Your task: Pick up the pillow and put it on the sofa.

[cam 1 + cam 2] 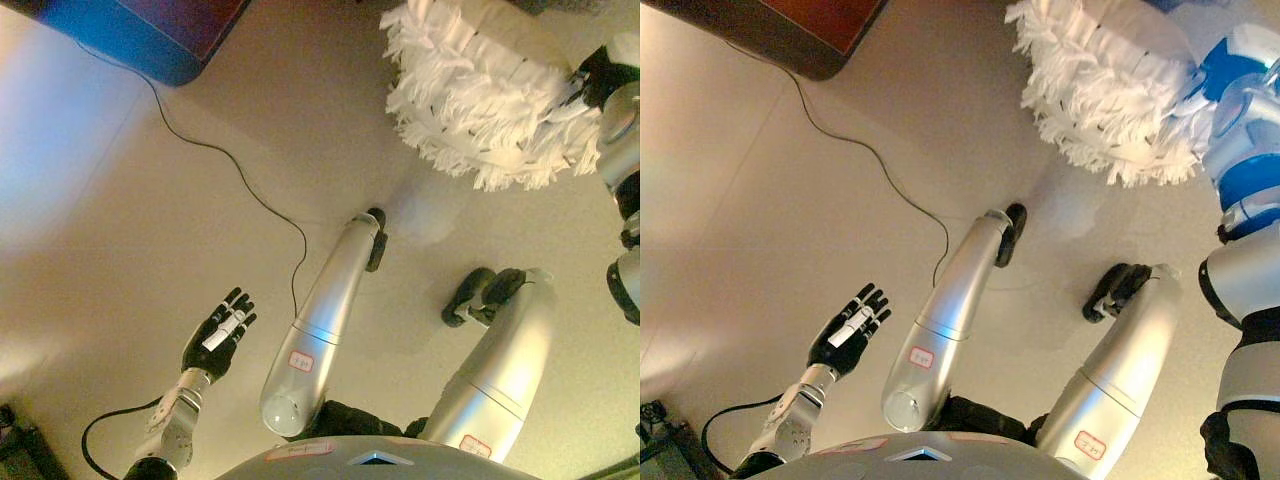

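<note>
The pillow [480, 90] is white with a long shaggy fringe and hangs above the floor at the upper right, casting a faint shadow below it. My right hand [603, 72] comes in from the right edge and is shut on the pillow's right side, partly buried in the fringe. My left hand [220, 332] is at the lower left, over bare floor, with its fingers straight and spread and nothing in it. It is far from the pillow.
A corner of dark furniture with a reddish top [810, 25] shows at the upper left. A thin black cord [230, 165] runs from it across the beige floor [120, 230]. A small dark object [15, 440] sits in the lower left corner.
</note>
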{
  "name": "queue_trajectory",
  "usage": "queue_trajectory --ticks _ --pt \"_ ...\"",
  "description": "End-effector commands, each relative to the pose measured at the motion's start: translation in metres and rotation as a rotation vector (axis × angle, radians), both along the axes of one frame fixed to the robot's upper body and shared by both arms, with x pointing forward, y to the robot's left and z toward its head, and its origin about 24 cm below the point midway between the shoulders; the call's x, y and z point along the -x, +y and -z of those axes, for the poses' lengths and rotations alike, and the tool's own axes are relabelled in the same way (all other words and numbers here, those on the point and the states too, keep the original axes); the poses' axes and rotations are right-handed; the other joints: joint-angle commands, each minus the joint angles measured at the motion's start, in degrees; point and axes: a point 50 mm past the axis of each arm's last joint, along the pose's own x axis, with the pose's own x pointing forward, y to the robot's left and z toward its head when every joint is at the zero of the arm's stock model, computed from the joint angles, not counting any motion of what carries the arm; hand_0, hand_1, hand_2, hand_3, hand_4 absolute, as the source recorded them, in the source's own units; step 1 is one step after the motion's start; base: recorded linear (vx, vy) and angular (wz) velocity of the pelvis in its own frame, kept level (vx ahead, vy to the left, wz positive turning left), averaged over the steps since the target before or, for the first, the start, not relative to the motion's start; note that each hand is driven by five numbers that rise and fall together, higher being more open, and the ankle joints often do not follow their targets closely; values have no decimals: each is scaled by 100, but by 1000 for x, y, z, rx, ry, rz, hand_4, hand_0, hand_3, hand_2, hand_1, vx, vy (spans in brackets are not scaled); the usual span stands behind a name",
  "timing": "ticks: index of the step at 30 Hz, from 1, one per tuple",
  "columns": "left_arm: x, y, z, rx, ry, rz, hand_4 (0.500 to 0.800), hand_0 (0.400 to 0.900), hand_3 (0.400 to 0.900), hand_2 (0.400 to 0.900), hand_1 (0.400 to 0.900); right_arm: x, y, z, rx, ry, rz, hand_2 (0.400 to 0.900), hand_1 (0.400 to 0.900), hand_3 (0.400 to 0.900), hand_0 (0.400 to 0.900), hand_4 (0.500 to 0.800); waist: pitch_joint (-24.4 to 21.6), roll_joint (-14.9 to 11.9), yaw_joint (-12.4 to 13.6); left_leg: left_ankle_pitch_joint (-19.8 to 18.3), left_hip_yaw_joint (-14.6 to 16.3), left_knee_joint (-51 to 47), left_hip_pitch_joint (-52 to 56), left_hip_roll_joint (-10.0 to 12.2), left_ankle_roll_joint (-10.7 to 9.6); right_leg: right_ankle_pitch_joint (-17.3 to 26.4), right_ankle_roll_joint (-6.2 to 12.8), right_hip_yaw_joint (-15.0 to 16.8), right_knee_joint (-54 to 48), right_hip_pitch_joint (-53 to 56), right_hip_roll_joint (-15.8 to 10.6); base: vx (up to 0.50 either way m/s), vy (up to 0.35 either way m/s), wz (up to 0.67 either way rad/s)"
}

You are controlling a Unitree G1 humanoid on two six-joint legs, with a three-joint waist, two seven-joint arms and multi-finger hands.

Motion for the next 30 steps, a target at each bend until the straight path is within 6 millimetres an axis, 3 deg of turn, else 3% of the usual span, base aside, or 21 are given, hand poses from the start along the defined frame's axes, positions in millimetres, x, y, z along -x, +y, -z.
queue_trajectory --ticks 1,7,13,23,26,27,29,30 --pt "29 37 -1 -63 29 -148 800 900 900 900 900 3 -3 -23 45 -130 -12 400 400 400 400 500 174 287 -9 -140 -107 -49 497 350 181 737 -294 83 -844 365 35 9 26 -6" --pt "27 40 3 -74 66 -166 800 900 900 900 900 1 0 -5 60 -102 -36 400 400 400 400 500 -11 76 -28 -30 -57 -637 1125 430 152 1027 -70 -118 -1509 992 0 -3 12 -6" --pt "8 38 4 -116 110 -157 800 900 900 900 900 1 5 11 67 -81 -74 400 400 400 400 500 -520 -306 58 200 21 -2269 2540 487 77 1421 224 -666 -3123 2475 -151 52 -23 -2" --pt "-3 36 10 -204 205 -117 800 900 900 900 900 7 4 38 20 -50 -143 400 400 400 400 500 -1062 -987 124 375 180 -3852 4432 680 -42 1941 376 -1531 -5145 4894 -361 123 -37 2" --pt "-1 36 14 -235 256 -127 800 900 900 900 900 12 2 51 -23 -25 -171 400 400 400 400 500 -1322 -1180 87 487 240 -4437 5084 757 -52 2174 446 -1735 -5919 5698 -301 151 -22 2" --pt "0 36 15 -244 273 -131 800 900 900 900 900 14 2 55 -38 -20 -183 400 400 400 400 500 -1422 -1251 46 714 297 -4740 5258 747 -16 2397 418 -1836 -6290 5919 -281 99 5 9" --pt "3 36 19 -261 312 -133 800 900 900 900 900 17 2 62 -45 3 -203 400 400 400 400 500 -1607 -1339 -17 817 432 -5094 5626 806 -35 2531 463 -1940 -6721 6334 -227 112 25 17" --pt "4 36 21 -272 338 -133 800 900 900 900 900 21 0 66 -50 17 -215 400 400 400 400 500 -1731 -1388 -103 875 698 -5290 5863 895 -73 2649 505 -2054 -6980 6610 -201 126 26 39"
